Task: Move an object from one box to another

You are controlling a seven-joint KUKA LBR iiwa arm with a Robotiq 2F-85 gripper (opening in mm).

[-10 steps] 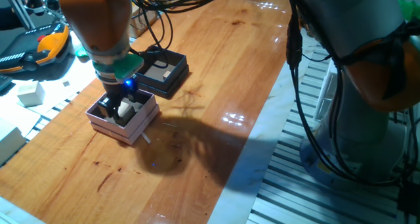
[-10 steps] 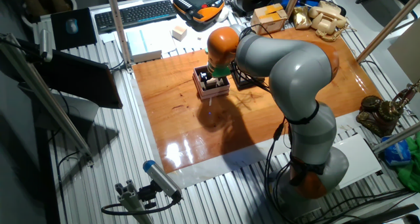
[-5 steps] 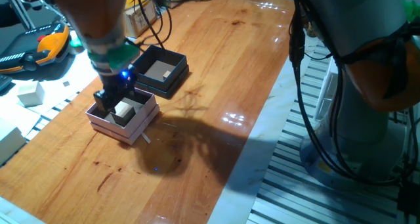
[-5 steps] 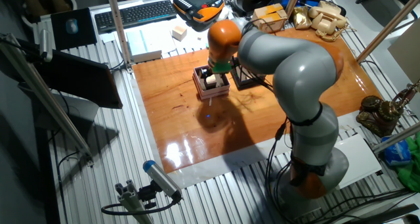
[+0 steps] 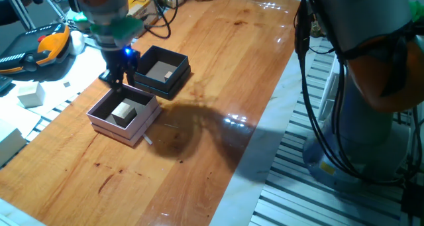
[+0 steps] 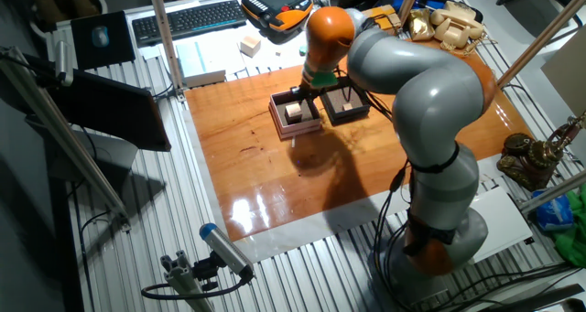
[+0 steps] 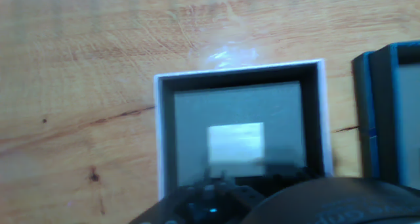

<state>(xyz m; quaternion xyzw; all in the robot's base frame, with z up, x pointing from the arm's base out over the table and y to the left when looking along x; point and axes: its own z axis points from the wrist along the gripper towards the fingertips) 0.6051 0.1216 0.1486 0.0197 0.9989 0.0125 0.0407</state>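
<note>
The gripper (image 5: 118,77) hangs above the far rim of the pink box (image 5: 123,117), in the gap between it and the black box (image 5: 159,71), and carries nothing that can be seen; whether its jaws stand wide or narrow cannot be told from these views. Below it and a little toward the near side, a pale block (image 5: 124,111) lies flat on the pink box's dark floor, free of the fingers, so the transfer looks done for that piece. The hand view looks straight down on that block (image 7: 236,143), roughly central in the box (image 7: 239,71), with the black box's edge (image 7: 387,112) off to one side. A second small block (image 5: 168,73) rests in the black box, beyond the gripper and well apart from it. Both boxes sit side by side on the wooden surface (image 5: 218,67); any further pick would mean travelling away from the pink box toward the black one.
</note>
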